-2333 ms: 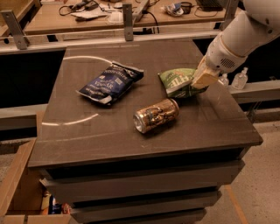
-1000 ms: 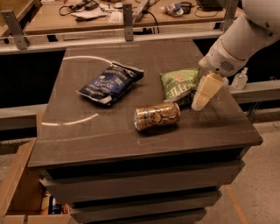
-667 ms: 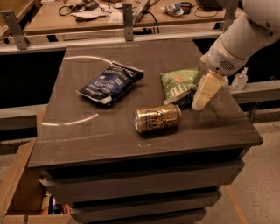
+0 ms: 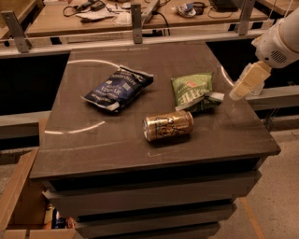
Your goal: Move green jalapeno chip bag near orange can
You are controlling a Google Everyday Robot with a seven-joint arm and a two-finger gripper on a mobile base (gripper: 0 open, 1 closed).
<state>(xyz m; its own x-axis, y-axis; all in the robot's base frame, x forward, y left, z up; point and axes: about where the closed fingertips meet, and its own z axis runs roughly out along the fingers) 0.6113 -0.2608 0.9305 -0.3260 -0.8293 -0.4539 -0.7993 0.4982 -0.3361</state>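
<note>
The green jalapeno chip bag lies flat on the dark table top, right of centre. The orange can lies on its side just in front of the bag, touching it. My gripper hangs at the right, its pale fingers pointing down and left, just right of the bag's pale sealed end and apart from it. It holds nothing.
A larger dark blue chip bag lies left of centre. A cluttered bench with cables runs behind the table. A cardboard box stands on the floor at the lower left. The table's right edge is under the gripper.
The gripper has let go of the green bag and drawn back up and to the right. The bag and the can lie still where they were.
</note>
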